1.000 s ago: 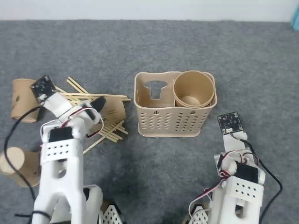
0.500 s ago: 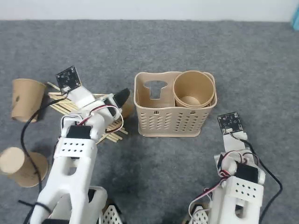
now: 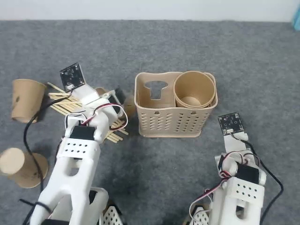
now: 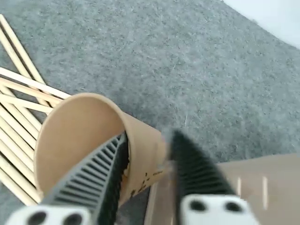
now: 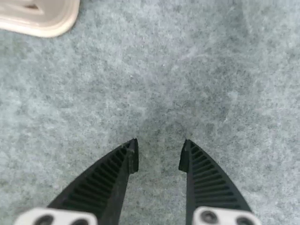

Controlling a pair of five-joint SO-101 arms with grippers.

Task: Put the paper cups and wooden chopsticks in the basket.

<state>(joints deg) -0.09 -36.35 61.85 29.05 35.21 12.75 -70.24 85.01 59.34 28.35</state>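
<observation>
Risk sits mainly in the grip: the left end effector (image 4: 149, 140) is still closing on a cup's thin wall alone, one finger inside the mouth and one outside, so the paper could crumple under a hard squeeze or slip free in a fast swing. That cup lies on its side just left of the basket (image 3: 168, 124), and whether it touches the basket wall cannot be told. A lift that is too low would probably strike the rim and shove the basket aside. The basket's right compartment already holds nested cups (image 3: 194, 91), so the free room is on its left side, where a cup lowered off-centre might catch on the divider. Chopsticks (image 3: 61, 105) lie in a loose pile farther left of the basket, partly under the arm, and a dragging cable could scatter them. Two loose cups (image 3: 26, 99) lie well left of the basket. The right end effector (image 5: 158, 157) hangs with fingers apart and nothing between them, over bare surface near the basket's corner. The worktop (image 3: 187, 47) is grey felt-like carpet, and a pale wall (image 3: 140, 9) runs behind the basket.
</observation>
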